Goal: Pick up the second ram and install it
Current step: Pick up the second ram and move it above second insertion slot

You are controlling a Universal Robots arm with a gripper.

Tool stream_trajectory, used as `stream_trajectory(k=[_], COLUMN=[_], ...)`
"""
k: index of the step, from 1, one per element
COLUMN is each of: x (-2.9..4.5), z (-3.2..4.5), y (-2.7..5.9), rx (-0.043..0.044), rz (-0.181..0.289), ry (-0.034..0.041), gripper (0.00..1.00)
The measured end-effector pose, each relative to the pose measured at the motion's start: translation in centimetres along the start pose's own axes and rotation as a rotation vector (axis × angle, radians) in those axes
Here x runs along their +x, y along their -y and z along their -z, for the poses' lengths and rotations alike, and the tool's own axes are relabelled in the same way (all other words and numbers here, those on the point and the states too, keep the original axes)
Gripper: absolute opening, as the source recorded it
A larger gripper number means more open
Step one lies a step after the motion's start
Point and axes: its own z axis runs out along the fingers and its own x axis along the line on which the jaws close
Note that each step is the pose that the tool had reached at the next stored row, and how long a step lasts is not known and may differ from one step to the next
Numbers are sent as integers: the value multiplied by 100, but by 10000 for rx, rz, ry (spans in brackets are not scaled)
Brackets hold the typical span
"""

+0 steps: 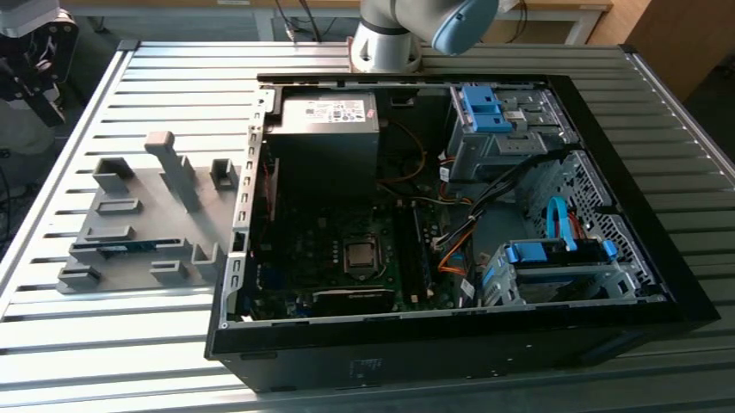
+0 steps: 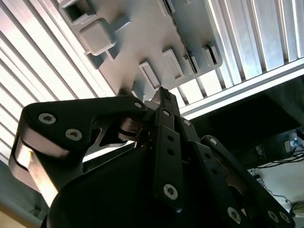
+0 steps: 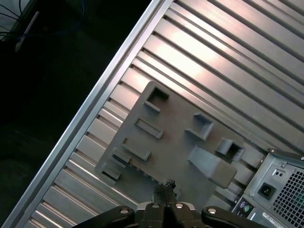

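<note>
While the tool (image 3: 167, 184) hangs closed, the second ram (image 1: 115, 249) in the holder (image 1: 140, 229) below.

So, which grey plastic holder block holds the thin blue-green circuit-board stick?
The long low block second from the plate's front end: the stick lies along it, others are bare.

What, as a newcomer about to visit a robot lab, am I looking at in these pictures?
This is one robot arm standing at a slatted metal table. The exterior view looks down on an open PC case and, beside it, a grey holder plate; the thin blue-green stick in it is the second ram. Both wrist views come from cameras riding on the arm: its black hand hangs above the holder plate, fingers together, holding nothing.
</note>
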Motion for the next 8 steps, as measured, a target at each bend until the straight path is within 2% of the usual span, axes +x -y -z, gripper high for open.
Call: stream_trajectory(k=[8], x=[3], z=[-1], y=[-1], rx=[-7], rz=[1104], ry=[-31], gripper=[11])
